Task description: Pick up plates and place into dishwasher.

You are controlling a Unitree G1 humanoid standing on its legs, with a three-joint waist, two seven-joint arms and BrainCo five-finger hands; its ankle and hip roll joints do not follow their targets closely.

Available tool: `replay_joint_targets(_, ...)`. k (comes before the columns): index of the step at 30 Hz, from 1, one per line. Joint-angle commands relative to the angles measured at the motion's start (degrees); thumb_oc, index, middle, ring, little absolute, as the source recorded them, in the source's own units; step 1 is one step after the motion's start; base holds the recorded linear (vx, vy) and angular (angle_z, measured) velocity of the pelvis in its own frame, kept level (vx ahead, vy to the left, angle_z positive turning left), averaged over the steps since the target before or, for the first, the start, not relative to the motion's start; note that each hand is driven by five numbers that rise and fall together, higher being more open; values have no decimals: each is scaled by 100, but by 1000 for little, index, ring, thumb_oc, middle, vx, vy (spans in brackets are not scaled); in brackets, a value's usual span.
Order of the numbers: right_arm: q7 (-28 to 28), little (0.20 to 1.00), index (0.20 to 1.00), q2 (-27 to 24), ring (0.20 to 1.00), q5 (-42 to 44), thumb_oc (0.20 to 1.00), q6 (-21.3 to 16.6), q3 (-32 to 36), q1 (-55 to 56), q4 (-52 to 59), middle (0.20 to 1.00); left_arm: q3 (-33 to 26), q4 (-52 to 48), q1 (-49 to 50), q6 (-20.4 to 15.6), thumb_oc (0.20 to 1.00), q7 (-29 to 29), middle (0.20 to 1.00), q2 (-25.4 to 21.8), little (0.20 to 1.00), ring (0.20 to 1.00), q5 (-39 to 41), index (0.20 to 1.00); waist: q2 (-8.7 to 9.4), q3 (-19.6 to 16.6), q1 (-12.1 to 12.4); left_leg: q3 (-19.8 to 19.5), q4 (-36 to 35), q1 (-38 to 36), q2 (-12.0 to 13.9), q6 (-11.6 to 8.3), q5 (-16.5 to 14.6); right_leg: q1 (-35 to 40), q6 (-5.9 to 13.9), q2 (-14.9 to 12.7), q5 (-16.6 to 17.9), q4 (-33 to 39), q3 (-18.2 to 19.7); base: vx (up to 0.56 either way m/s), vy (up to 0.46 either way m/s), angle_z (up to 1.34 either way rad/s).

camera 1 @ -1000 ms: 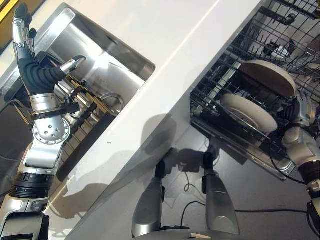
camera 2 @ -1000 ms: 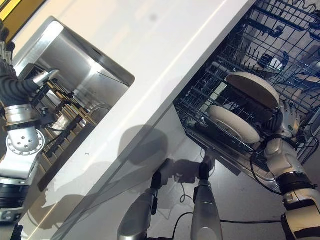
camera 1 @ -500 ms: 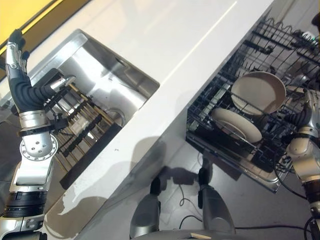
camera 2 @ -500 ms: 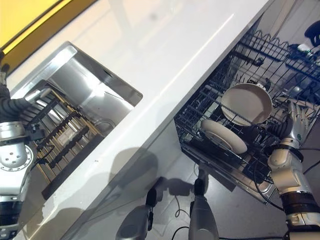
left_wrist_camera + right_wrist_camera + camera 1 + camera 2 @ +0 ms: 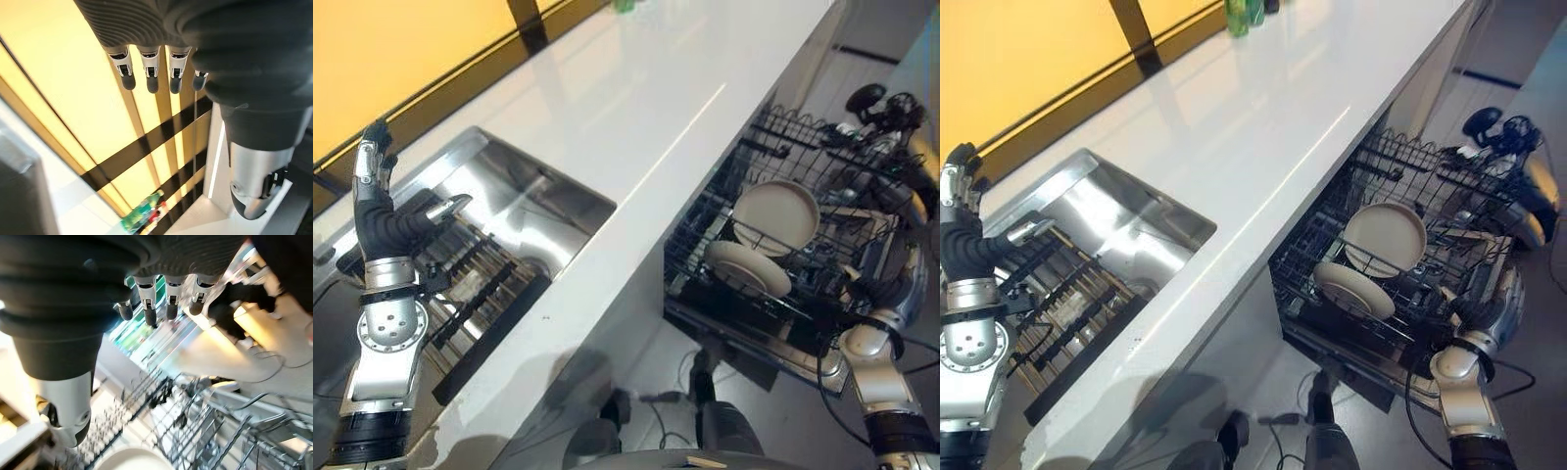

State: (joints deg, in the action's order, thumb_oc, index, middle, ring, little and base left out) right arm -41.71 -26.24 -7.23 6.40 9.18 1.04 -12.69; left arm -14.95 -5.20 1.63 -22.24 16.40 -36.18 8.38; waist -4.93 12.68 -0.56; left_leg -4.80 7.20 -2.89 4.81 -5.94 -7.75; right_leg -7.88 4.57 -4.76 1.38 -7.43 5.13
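At the lower left of the head view, the left hand [image 5: 380, 227] is raised upright over a dark drying rack [image 5: 475, 284] lying across a steel sink [image 5: 538, 211], its fingers straight and spread, holding nothing. At the lower right, the right hand [image 5: 1494, 308] sits at the near edge of the pulled-out dishwasher rack [image 5: 783, 323]; its wrist view shows the fingers [image 5: 147, 308] straight and empty. Two cream plates are in that rack: one plate [image 5: 747, 268] leaning low, a second plate [image 5: 775, 216] just behind it, more upright. A white countertop [image 5: 636, 108] runs to the upper middle, where green bottles [image 5: 1245, 13] stand against a yellow wall [image 5: 401, 59].
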Motion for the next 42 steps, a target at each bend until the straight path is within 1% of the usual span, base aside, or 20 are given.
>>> replay_joint_targets(1,-322,1000,1000,-74,1000,104,1000,-390,-56,214,143,1000,-201,12,240,-279,1000,-153,1000,-278,1000,1000,271,1000,273,-513,-42,-312,659,481,31,-50,-316,603,847,-1026,-138,248,285,106,163,-31)
replay_joint_targets(4,-388,1000,1000,84,1000,279,1000,-560,-155,294,53,1000,-203,101,322,-218,1000,-276,1000,-369,1000,1000,413,1000,325,-463,-46,-257,745,372,-180,40,-486,655,1043,-1271,147,421,375,21,137,-32)
replay_joint_targets(6,-417,1000,1000,97,1000,382,1000,-616,-267,239,-56,1000,-106,219,276,-230,1000,-212,1000,-433,1000,1000,456,1000,324,-383,-30,-168,861,406,-275,65,-568,618,1043,-1374,325,496,303,-75,89,-31)
replay_joint_targets(8,-464,1000,1000,47,1000,612,1000,-705,-385,72,-168,1000,33,300,171,-242,1000,-28,1000,-456,1000,1000,403,1000,313,-265,29,-36,1050,541,-347,94,-634,454,1043,-1530,479,465,93,-228,80,-36)
replay_joint_targets(9,-530,1000,1000,-22,1000,790,1000,-797,-463,-95,-265,1000,111,330,115,-287,1000,95,1000,-492,1000,1000,393,1000,295,-160,88,44,1249,724,-389,115,-664,288,1043,-1664,561,357,-38,-368,99,-44)
replay_joint_targets(10,-597,1000,1000,-31,1000,894,1000,-857,-513,-227,-312,1000,183,305,47,-282,1000,185,1000,-541,1000,1000,385,1000,261,-34,124,86,1453,938,-429,139,-675,89,1043,-1738,556,22,-55,-383,105,-57)
replay_joint_targets(11,-643,1000,1000,-40,1000,1026,1000,-936,-542,-306,-370,1000,231,289,-27,-256,1000,224,1000,-590,1000,1000,391,1000,220,56,138,98,1614,1106,-444,183,-677,-79,1032,-1727,446,-347,43,-280,118,-50)
replay_joint_targets(12,-629,1000,1000,-28,1000,1152,1000,-996,-532,-324,-414,1000,227,263,-85,-197,1000,166,1000,-596,1000,1000,403,1000,189,111,161,92,1761,1233,-446,235,-688,-183,987,-1627,210,-778,140,-176,97,-37)
replay_joint_targets(13,-623,1000,1000,73,1000,1279,1000,-1050,-528,-239,-378,1000,161,195,-97,-118,1000,22,1000,-570,1000,1000,397,1000,183,133,208,68,1891,1346,-440,299,-690,-178,895,-1493,-136,-1136,131,-74,55,-14)
replay_joint_targets(14,-611,1000,1000,186,1000,1355,1000,-1121,-523,-109,-305,1000,76,128,-70,-49,1000,-97,1000,-564,1000,1000,393,1000,204,123,244,46,1984,1433,-445,329,-704,-157,830,-1424,-363,-1345,77,-21,-11,-9)
replay_joint_targets(16,-549,1000,1000,416,1000,1402,1000,-1255,-534,129,-150,1000,-18,64,4,15,1000,-185,1000,-543,1000,1000,363,1000,285,95,321,30,2175,1627,-493,342,-702,-164,724,-1429,-478,-1580,-63,-37,-86,-8)
replay_joint_targets(17,-523,1000,1000,480,1000,1434,1000,-1362,-550,199,-117,1000,-23,61,3,9,1000,-171,1000,-558,1000,1000,354,1000,337,96,365,18,2342,1836,-530,326,-699,-252,681,-1463,-461,-1634,-119,-149,-142,21)
replay_joint_targets(19,-609,1000,1000,475,1000,1618,1000,-1628,-641,65,-247,1000,159,153,-292,38,1000,-19,1000,-653,1000,1000,360,1000,384,163,421,-12,2614,2352,-576,209,-669,-411,708,-1526,-373,-1442,-183,-289,-162,37)
replay_joint_targets(20,-652,1000,1000,417,1000,1758,1000,-1742,-701,-131,-355,1000,328,244,-531,70,1000,140,1000,-726,1000,1000,344,1000,361,246,442,-46,2680,2556,-583,151,-609,-565,705,-1560,-297,-1452,-220,-395,-119,5)
replay_joint_targets(22,-714,1000,1000,211,1000,1993,1000,-1832,-782,-618,-527,1000,706,380,-958,73,1000,401,1000,-805,1000,1000,316,1000,229,488,450,-117,2724,2832,-524,64,-512,-959,707,-1534,-344,-1723,-250,-382,-52,-10)
replay_joint_targets(25,-641,1000,1000,-136,1000,2355,1000,-1947,-790,-1267,-753,1000,1099,388,-1345,128,1000,802,1000,-745,1000,1000,118,1000,24,785,447,-142,2800,3113,-437,-46,-414,-1352,681,-1536,-453,-1979,-265,-269,34,-13)
replay_joint_targets(29,-430,1000,1000,-237,1000,2620,1000,-2276,-654,-1530,-819,1000,1134,251,-1410,245,1000,1040,1000,-541,1000,1000,-53,1000,-181,985,422,-126,2890,3330,-454,-91,-376,-1791,626,-1544,-638,-2414,-188,-136,64,-34)
replay_joint_targets(33,-239,1000,1000,-442,1000,2649,1000,-2403,-561,-1874,-845,1000,1159,177,-1493,266,1000,1233,1000,-406,1000,1000,-190,1000,-343,1156,390,-129,2996,3602,-539,-71,-353,-2274,533,-1487,-827,-2871,-94,-125,59,-3)
replay_joint_targets(37,277,1000,1000,-718,1000,2799,1000,-2397,-591,-2296,-953,1000,1214,138,-1610,322,1000,1310,1000,-334,1000,1000,-245,1000,-475,1307,356,-130,3121,3845,-643,-37,-328,-2696,385,-1318,-982,-3296,27,-79,40,1)
replay_joint_targets(42,859,1000,1000,-801,1000,3229,1000,-2568,-679,-2609,-993,1000,1269,103,-1669,332,1000,1444,1000,-201,1000,1000,-366,1000,-573,1430,328,-89,3140,4028,-721,21,-265,-3062,254,-1153,-1091,-3610,79,-35,19,3)
